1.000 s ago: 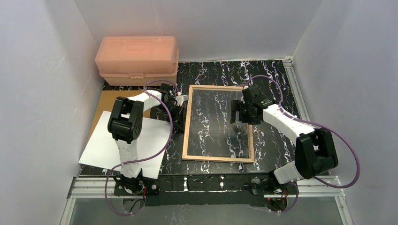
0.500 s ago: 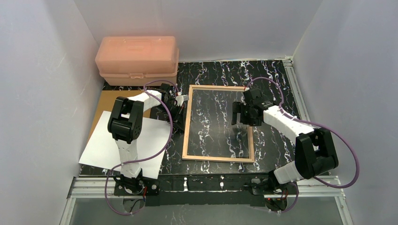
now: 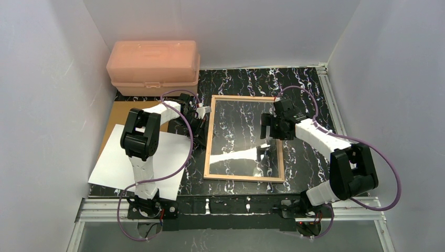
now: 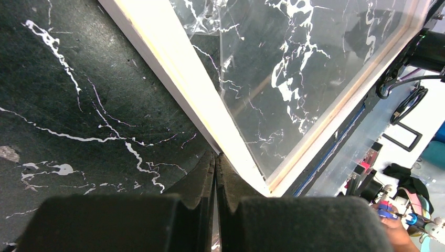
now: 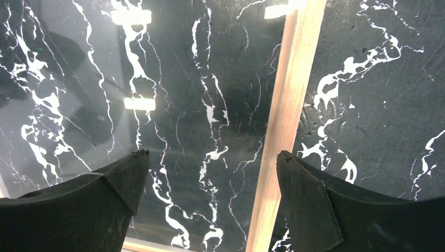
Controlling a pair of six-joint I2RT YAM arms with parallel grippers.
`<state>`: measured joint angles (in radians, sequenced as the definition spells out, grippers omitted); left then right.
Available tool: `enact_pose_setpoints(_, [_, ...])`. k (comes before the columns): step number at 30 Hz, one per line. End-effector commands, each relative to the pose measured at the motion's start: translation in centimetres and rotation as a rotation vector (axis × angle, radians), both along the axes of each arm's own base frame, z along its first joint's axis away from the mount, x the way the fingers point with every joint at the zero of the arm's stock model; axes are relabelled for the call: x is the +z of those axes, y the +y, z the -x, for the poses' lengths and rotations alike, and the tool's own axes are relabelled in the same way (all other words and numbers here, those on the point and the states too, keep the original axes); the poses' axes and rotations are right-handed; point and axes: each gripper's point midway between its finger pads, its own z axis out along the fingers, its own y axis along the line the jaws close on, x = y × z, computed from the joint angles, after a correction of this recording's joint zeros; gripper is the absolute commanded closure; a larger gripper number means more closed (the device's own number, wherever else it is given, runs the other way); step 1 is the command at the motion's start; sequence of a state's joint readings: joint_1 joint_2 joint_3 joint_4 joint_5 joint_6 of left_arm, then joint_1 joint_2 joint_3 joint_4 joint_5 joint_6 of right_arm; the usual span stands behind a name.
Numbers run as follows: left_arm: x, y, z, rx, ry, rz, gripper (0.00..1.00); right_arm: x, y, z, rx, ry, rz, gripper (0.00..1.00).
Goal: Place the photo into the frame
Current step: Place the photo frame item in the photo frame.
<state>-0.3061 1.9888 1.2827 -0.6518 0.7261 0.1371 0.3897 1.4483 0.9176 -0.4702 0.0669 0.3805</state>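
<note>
Over the frame's [image 5: 286, 115] right rail, the right gripper [image 5: 210, 157] is hanging with its jaws spread wide and gripping nothing. One blunt black finger [image 5: 113, 181] is sitting above the clear pane, and the other is sitting over the rail itself.

At the frame's left rail [image 4: 173, 58], around its middle, the left gripper [image 4: 215, 157] is pressing its two fingers flat together with nothing between them. Their tips are pointing at the rail's outer edge. Whether they are touching it cannot be told.

The frame [image 3: 208, 137] is lying flat, tan wood back up. Its long axis is running from the arms' side towards the back wall. It is thin-railed and rectangular, and its glossy pane is showing the black, white-veined table [image 3: 307, 157] beneath and catching a pale glare.

Left of the frame, the photo [image 3: 113, 165] is lying plain white side up, turned askew to the frame's rails. It is partly under the left arm and is overlapping a flat brown board [image 3: 118, 111]. Beyond the frame's far-left corner, a translucent pink plastic box [image 3: 152, 65] with rounded edges is standing.
</note>
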Motion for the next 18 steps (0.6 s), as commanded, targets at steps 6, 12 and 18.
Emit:
enact_pose_setpoints(6, [1.7,-0.8,0.6,-0.017,-0.002,0.054,1.00,-0.3,-0.3,-1.3,0.008,-0.034,0.014,0.01])
enact_pose_setpoints(12, [1.7,-0.7,0.6,-0.020,-0.005,0.050,1.00,0.1,0.3,-1.0,0.012,-0.033,-0.020,0.01])
enact_pose_setpoints(18, [2.0,-0.6,0.4,-0.016,0.000,0.056,1.00,1.6,-0.2,1.3,-0.034,-0.043,-0.066,0.03])
